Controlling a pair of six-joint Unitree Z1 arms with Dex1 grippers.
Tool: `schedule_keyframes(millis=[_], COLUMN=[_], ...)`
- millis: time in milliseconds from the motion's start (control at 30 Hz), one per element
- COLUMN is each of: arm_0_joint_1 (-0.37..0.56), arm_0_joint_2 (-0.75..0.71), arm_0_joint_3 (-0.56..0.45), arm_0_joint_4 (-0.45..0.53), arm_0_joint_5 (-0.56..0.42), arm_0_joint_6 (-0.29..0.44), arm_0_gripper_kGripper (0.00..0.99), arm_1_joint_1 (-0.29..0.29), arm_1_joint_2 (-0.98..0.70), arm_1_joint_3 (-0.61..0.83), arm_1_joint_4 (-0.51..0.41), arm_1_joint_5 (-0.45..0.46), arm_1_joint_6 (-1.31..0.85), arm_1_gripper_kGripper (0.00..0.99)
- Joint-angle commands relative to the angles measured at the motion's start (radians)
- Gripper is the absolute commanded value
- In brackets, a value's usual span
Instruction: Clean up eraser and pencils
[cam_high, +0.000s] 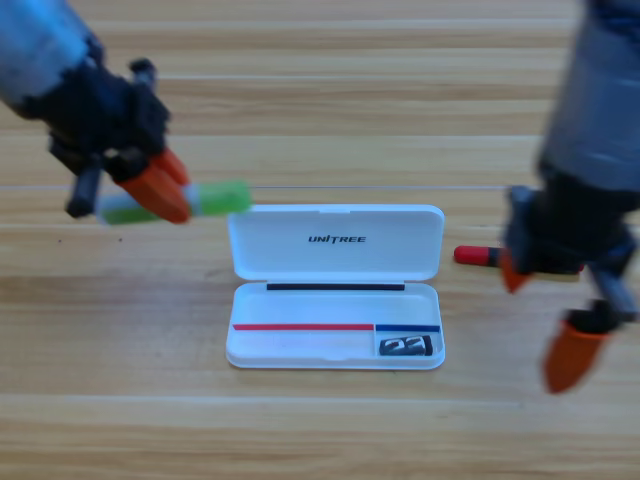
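Observation:
The black eraser (404, 346) lies in the lower right corner of the open white case (335, 290). My left gripper (160, 187) is shut on the pale green-and-white pencil (215, 197), which hangs level just left of the case lid. My right gripper (545, 315) stands open to the right of the case, with nothing between its orange jaws. It covers most of the black pencil; only the red cap end (476, 256) shows, lying on the table right of the lid.
The wooden table (320, 430) stretches all around the case. The right arm's grey body (600, 110) fills the upper right corner.

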Motion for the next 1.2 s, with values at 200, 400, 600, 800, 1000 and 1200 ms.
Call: schedule_keyframes(millis=[200, 400, 600, 800, 1000, 1200], arm_0_joint_1=[-0.156, -0.167, -0.167, -0.167, -0.176, -0.194], arm_0_joint_2=[0.193, 0.287, 0.353, 0.383, 0.391, 0.396], arm_0_joint_3=[-0.003, -0.01, -0.019, -0.019, -0.026, -0.045], arm_0_joint_4=[-0.073, -0.115, -0.142, -0.155, -0.158, -0.16], arm_0_joint_5=[-0.008, 0.013, 0.024, 0.025, 0.027, 0.024], arm_0_joint_6=[0.001, 0.019, 0.019, 0.018, 0.01, 0.001], arm_0_gripper_kGripper=[0.0, 0.0, 0.0, 0.0, 0.0, 0.0], arm_1_joint_1=[-0.244, -0.279, -0.297, -0.322, -0.34, -0.348], arm_1_joint_2=[-0.019, 0.136, 0.27, 0.356, 0.383, 0.428], arm_1_joint_3=[0.162, 0.063, -0.042, -0.082, -0.095, -0.111], arm_1_joint_4=[-0.025, -0.103, -0.107, -0.141, -0.195, -0.253], arm_1_joint_5=[-0.022, -0.029, -0.046, -0.112, -0.126, -0.137], arm_1_joint_6=[-0.159, -0.164, -0.271, -0.351, -0.371, -0.388], arm_1_gripper_kGripper=[0.99, 0.99, 0.99, 0.99, 0.99, 0.986])
